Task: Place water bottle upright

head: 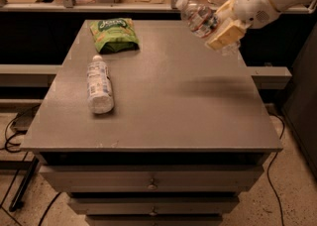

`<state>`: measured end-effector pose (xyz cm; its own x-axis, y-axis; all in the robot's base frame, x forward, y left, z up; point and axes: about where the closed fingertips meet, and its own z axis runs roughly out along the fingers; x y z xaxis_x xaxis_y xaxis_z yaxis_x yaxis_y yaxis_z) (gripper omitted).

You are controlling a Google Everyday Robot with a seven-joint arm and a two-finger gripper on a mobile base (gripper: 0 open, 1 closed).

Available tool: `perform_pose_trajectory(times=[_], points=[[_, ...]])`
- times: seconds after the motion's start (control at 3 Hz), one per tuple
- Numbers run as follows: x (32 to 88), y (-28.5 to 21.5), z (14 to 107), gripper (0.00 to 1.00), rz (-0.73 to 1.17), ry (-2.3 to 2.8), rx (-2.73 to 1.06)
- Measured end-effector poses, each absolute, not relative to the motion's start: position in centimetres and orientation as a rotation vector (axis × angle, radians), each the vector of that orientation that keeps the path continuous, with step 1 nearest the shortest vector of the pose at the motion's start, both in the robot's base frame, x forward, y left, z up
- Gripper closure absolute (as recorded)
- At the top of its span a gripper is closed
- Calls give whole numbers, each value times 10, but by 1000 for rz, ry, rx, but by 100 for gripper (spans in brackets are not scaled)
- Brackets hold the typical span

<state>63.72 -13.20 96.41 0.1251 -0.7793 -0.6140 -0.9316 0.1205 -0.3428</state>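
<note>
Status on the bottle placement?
Claw above far right of table, shut on water bottle. Bottle tilted, in air, cap up-left. White bottle, green bag off to the left.

Flat grey table (173, 101) with drawers, under the gripper (224, 35).
We see the gripper, clasped on the clear water bottle (198, 18), above the table's far right corner. Well to its left in our view lies a crumpled green snack bag (114, 34). Further left and nearer us, an opaque whitish plastic bottle (99, 85) lies on its side.
</note>
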Motion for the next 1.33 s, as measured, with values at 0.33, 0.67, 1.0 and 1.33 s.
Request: perform_pose_trajectory(times=[0.33,0.67,1.0,1.33], points=[[637,-144,964,100,442,1616,-1474],[636,-155,968,100,550,1535,-1296],[634,-163,969,100,617,1445,-1145],[635,-163,963,100,645,1410,-1071]])
